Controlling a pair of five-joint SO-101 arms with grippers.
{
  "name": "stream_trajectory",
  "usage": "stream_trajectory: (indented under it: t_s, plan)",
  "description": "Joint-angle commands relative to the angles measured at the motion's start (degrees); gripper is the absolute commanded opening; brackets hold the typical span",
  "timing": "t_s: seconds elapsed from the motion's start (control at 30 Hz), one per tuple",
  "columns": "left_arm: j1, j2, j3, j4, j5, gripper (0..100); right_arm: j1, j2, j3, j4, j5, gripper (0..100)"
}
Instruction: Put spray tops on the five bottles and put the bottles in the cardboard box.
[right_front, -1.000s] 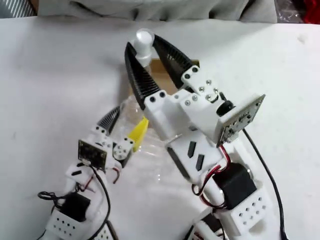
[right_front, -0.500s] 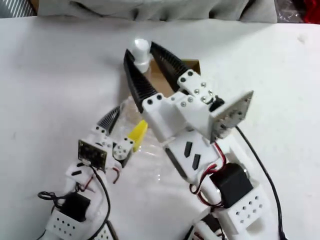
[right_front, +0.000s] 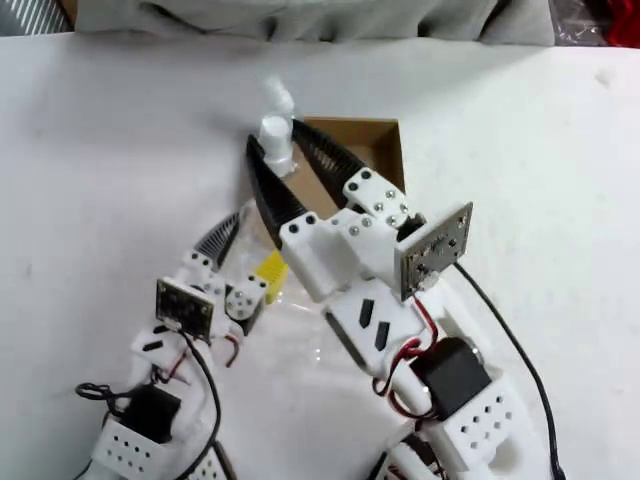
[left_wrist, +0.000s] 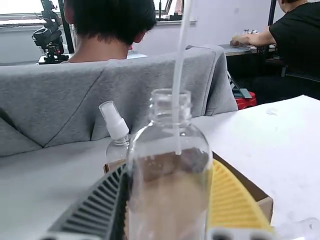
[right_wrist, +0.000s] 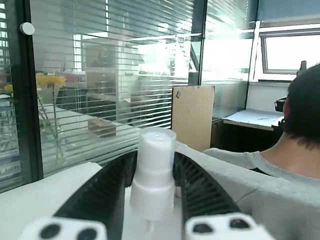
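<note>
High view, right gripper (right_front: 275, 135): its black jaws are closed on a white spray top (right_front: 276, 142), held at the far left corner of the cardboard box (right_front: 375, 140).
High view, change in right arm: over the last second it has drawn back toward its base. The spray top has come with it, from beyond the box's far edge to its far left corner.
High view, box: more of its brown inside shows than a second ago.
High view, second spray head (right_front: 278, 97): white, just beyond the held top, uncovered by the move.
High view, left gripper (right_front: 255, 240): one black and one yellow jaw closed around a clear bottle (right_front: 250, 222) on the white table (right_front: 100, 150). It sits where it was a second ago.
Left wrist view, left gripper (left_wrist: 169, 192): the jaws press on both sides of the upright clear bottle (left_wrist: 169, 165), whose neck is uncapped.
Left wrist view, tube (left_wrist: 181, 60): a thin white tube hangs from above, its lower end inside the bottle, below the neck.
Left wrist view, other bottle (left_wrist: 117, 145): it already wears a spray top and stands behind the held bottle, at the box (left_wrist: 250, 192).
Right wrist view, right gripper (right_wrist: 154, 165): both black jaws touch the sides of the spray top (right_wrist: 152, 185), which is upright.
</note>
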Motion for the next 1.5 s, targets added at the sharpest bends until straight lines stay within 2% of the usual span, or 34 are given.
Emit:
stream_trajectory:
  t_s: [0.0,0.2,0.47,0.7,0.97,1.1,1.17,1.27,1.37,1.47]
  plan:
    - [-0.4,-0.8,-0.1,-1.7,-0.7,3,-0.5,-0.8,1.1,-2.4,-0.2,1.5]
    - [-0.4,-0.8,-0.1,-1.6,-0.8,3,-0.7,-0.8,6.8,-2.0,0.1,1.5]
    - [-0.4,-0.8,-0.1,-1.6,-0.6,3,-2.0,1.5,6.9,4.0,0.1,1.8]
    - [-0.4,-0.8,-0.1,-0.4,-0.6,3,-2.0,3.6,1.5,11.5,-0.3,20.0]
    - [-0.4,-0.8,-0.1,-0.4,-0.6,3,-1.6,3.4,-12.7,27.0,-0.4,25.9]
    - [-0.5,-0.8,-0.1,-0.4,-0.5,3,-1.0,3.4,-16.2,33.8,-2.0,22.1]
    - [-1.5,-0.8,-0.2,-0.4,-0.3,3,1.2,3.4,-16.1,35.8,-4.0,15.8]
    - [-4.5,-0.8,-0.8,-0.4,5.8,3,5.7,3.4,-15.9,37.0,-6.2,1.5]
    - [-6.4,-0.7,-2.6,1.5,10.1,3,10.9,2.2,-14.0,37.3,-8.6,4.6]
    - [-6.2,-0.7,-6.5,7.6,10.1,3,11.6,-1.4,-7.8,37.1,-8.7,1.0]
